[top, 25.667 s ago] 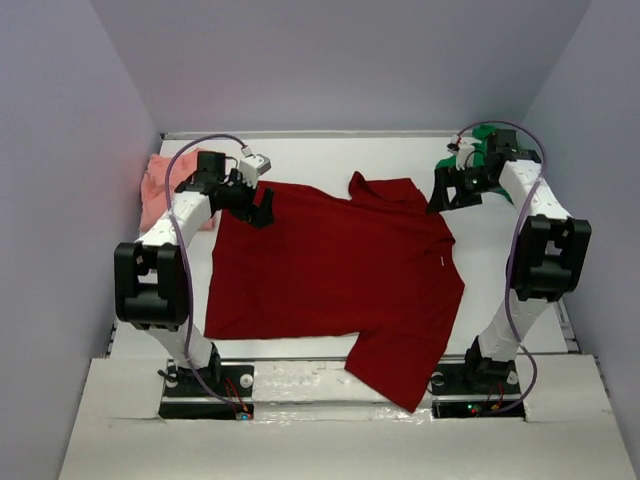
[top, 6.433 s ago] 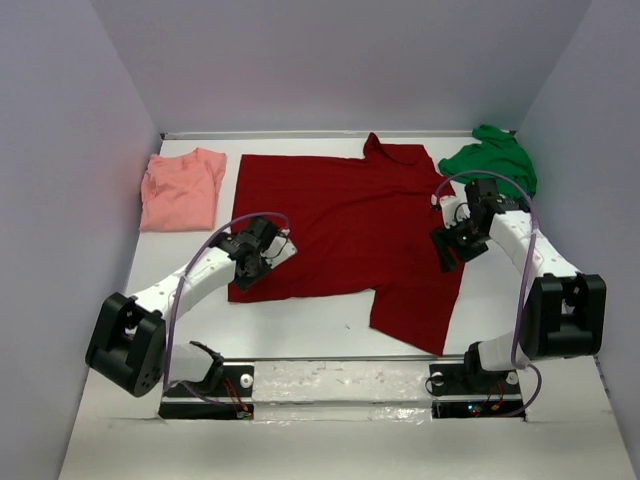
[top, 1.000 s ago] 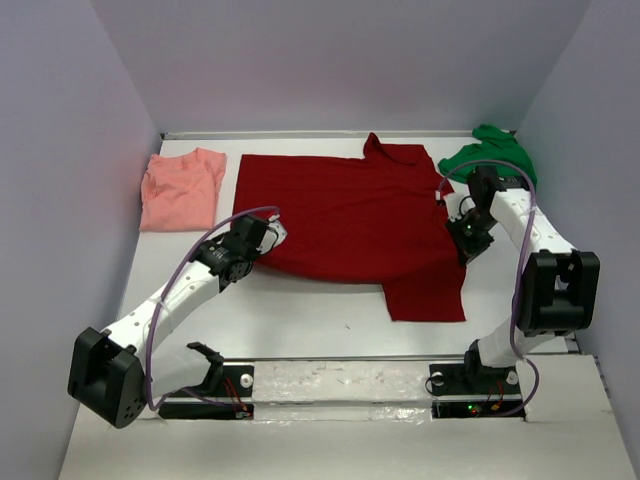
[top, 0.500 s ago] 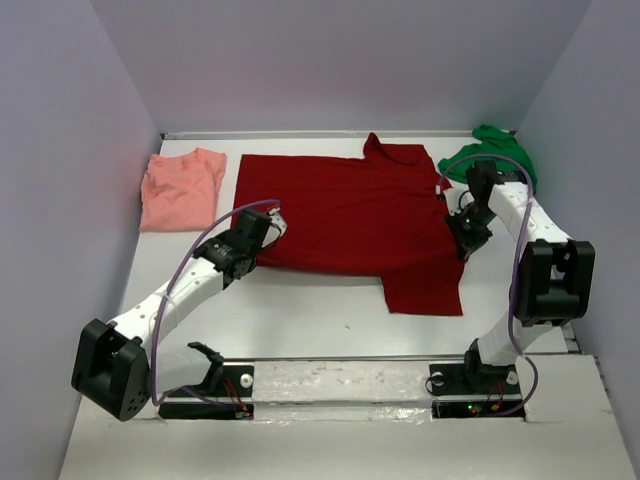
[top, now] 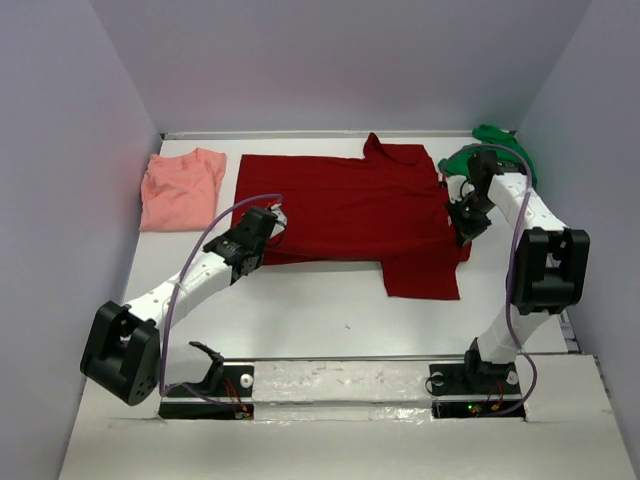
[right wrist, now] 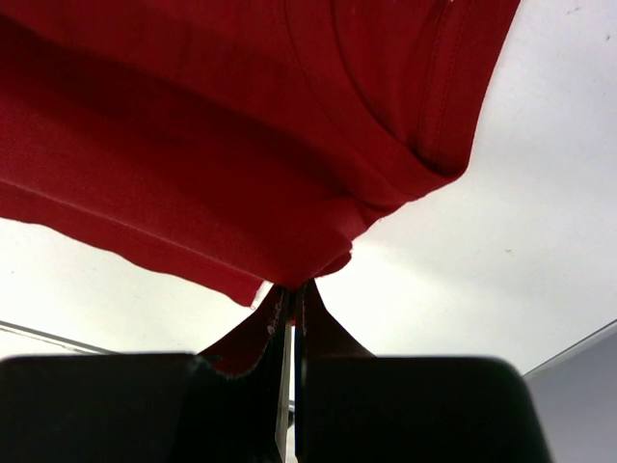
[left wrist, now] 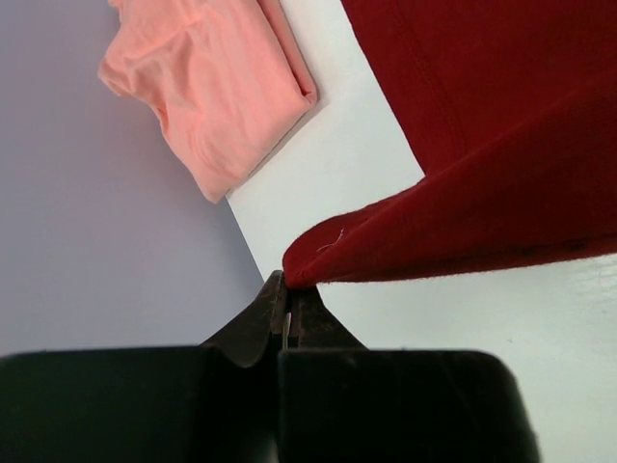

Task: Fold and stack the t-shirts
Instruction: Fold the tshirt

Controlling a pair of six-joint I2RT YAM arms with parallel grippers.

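The dark red collared t-shirt (top: pixel 350 205) lies spread across the back middle of the table, its lower part folded up over itself. One flap hangs down at the front right. My left gripper (top: pixel 262 222) is shut on the shirt's lifted left edge; in the left wrist view the gripper (left wrist: pixel 286 285) pinches the red cloth (left wrist: pixel 501 222). At the shirt's right edge, my right gripper (top: pixel 462 222) is also shut, and in the right wrist view the gripper (right wrist: pixel 294 287) holds the red fabric (right wrist: pixel 241 145). The salmon-pink t-shirt (top: pixel 180 188) lies folded at the back left. The green t-shirt (top: pixel 500 135) is bunched in the back right corner.
The grey walls close in on the left, back and right of the white table (top: pixel 320 310). In the left wrist view the pink shirt (left wrist: pixel 212 87) lies against the left wall. Both arm bases stand at the near edge.
Over the last second both grippers have carried the red shirt's lower edge farther back, laying more cloth over the upper part. The front flap has shortened.
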